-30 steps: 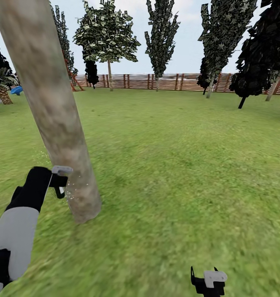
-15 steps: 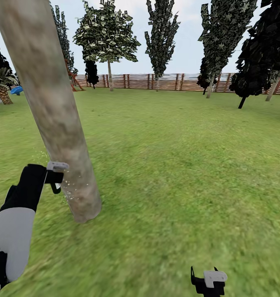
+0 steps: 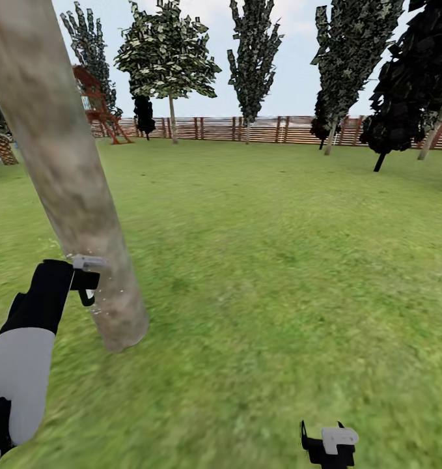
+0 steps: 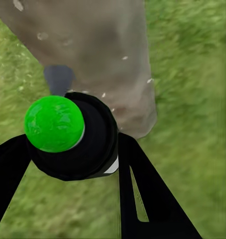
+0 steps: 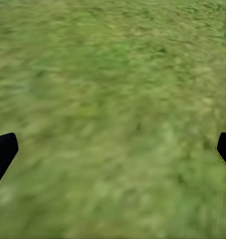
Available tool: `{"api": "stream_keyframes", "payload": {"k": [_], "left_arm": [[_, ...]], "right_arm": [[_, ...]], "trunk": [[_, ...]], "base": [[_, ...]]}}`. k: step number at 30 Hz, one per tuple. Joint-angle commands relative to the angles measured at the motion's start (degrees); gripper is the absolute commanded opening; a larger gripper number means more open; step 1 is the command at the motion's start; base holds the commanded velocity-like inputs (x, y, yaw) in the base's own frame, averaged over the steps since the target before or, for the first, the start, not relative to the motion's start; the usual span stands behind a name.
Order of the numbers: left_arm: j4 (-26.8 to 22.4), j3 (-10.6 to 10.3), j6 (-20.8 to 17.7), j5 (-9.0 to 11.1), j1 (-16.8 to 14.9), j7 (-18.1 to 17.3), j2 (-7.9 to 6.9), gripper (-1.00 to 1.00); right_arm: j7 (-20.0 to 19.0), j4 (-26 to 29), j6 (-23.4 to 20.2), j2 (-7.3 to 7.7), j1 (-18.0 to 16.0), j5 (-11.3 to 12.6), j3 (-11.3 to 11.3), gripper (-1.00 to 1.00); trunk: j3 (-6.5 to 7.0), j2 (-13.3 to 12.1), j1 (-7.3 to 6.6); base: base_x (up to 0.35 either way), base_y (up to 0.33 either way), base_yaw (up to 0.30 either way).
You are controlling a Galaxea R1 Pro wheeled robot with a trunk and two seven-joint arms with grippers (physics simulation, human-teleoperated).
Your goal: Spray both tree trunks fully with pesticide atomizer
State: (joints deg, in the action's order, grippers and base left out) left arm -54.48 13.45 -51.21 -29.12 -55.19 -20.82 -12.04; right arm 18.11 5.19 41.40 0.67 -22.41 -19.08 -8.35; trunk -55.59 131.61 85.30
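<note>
While gripper-held (image 4: 68, 149), atomizer (image 4: 68, 137) beside trunk (image 3: 71, 182)

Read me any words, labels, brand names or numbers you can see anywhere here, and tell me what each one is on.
None: no readable text in any view.
The pesticide atomizer in the left gripper shows a plain green spot, no label.
The tree trunk, the wooden fence and the right gripper carry no writing or numbers.

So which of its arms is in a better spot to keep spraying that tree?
The left. Its gripper holds the atomizer right beside the trunk, with white specks on the bark. The right gripper hangs open over grass.
</note>
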Motion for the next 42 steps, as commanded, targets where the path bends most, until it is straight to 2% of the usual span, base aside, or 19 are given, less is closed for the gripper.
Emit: {"api": "stream_keyframes", "payload": {"k": [1, 3, 6, 9, 16, 24, 28, 32, 37, 42], "left_arm": [[0.01, -0.03, 0.02, -0.02, 0.01, 0.03, 0.00, -1.00], [0.06, 0.13, 0.05, -0.17, 0.07, 0.14, -0.08, -1.00], [0.13, 1.65, 0.06, -0.34, 0.14, 0.28, -0.28, -1.00], [0.49, 3.26, 0.06, -0.40, 0.25, 2.24, -1.58, -1.00], [0.52, 3.30, 0.14, -0.49, 0.26, 3.90, -1.50, -1.00], [0.87, 3.39, 0.14, -0.50, 0.26, 4.24, -1.72, -1.00], [0.92, 3.36, 0.13, -0.45, 0.26, 6.72, -1.69, -1.00], [0.95, 3.34, 0.13, -0.36, 0.26, 7.40, -1.53, -1.00], [1.08, 3.41, 0.14, -0.32, 0.29, 7.49, -1.55, -1.00], [1.22, 3.59, 0.24, -0.22, 3.05, 7.63, -1.80, -1.00]], "right_arm": [[0.00, 0.00, 0.00, -0.02, 0.00, 0.01, 0.00, 1.00], [0.00, 0.00, 0.00, -0.05, 0.00, 0.01, 0.00, 1.00], [0.00, 0.00, 0.00, -0.05, 0.00, 0.01, 0.00, 1.00], [0.00, 0.00, 0.00, -0.05, 0.00, 0.01, 0.00, 1.00], [0.00, 0.00, 0.00, -0.05, 0.00, 0.01, 0.00, 1.00], [0.00, 0.00, 0.00, -0.05, 0.00, 0.01, -0.04, 1.00], [0.00, 0.00, 0.00, -0.05, 0.00, 0.01, -0.01, 1.00], [0.00, 0.00, 0.00, -0.05, 0.00, 0.01, 0.00, 1.00], [0.00, 0.00, 0.00, -0.05, 0.00, 0.01, 0.00, 1.00], [0.00, 0.00, 0.00, -0.05, 0.00, 0.01, 0.00, 1.00]], "trunk": [[0.00, 0.00, 0.00], [0.00, 0.00, 0.00], [0.00, 0.00, 0.00], [0.00, 0.00, 0.00], [0.00, 0.00, 0.00], [0.00, 0.00, 0.00], [0.00, 0.00, 0.00], [0.00, 0.00, 0.00], [0.00, 0.00, 0.00], [0.00, 0.00, 0.00]], "base": [[0.000, -0.272, 0.000], [0.000, -0.272, 0.068], [0.000, -0.272, 0.229], [0.000, -0.272, 0.273], [0.000, -0.272, 0.261], [0.057, -0.272, 0.023], [0.072, -0.272, 0.000], [0.076, -0.272, 0.014], [0.085, -0.272, 0.235], [0.086, -0.272, 0.277]]}}
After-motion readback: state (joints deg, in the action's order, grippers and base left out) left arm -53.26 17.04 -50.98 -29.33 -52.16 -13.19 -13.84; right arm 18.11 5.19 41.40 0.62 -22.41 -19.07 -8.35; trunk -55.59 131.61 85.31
